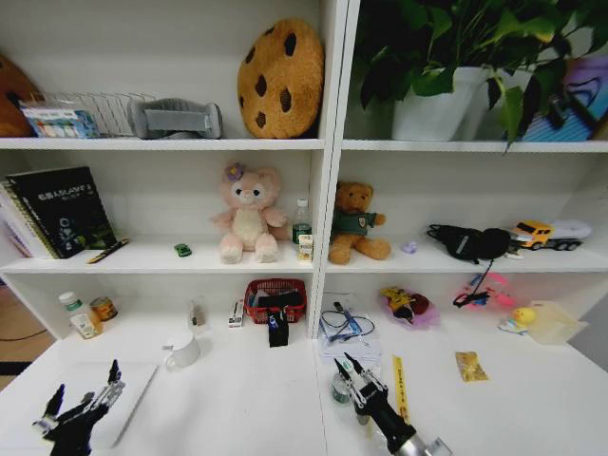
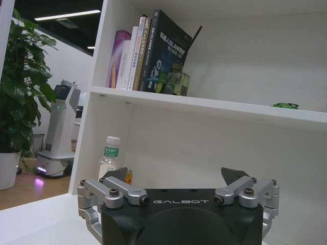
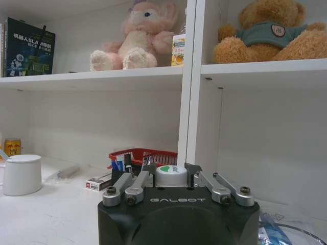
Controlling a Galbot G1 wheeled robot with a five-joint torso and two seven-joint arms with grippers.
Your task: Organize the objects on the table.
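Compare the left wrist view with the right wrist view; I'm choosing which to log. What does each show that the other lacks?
Left wrist view alone: open left gripper, water bottle, potted plant, tiny green car on the shelf. Right wrist view alone: right gripper around a white cap, white mug, red basket, pink plush, teddy bear. Both share the dark book.

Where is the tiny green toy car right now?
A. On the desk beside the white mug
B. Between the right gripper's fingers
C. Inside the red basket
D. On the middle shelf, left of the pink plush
D: in the head view the green car sits on the middle shelf, just left of the pink plush, well above the desk.
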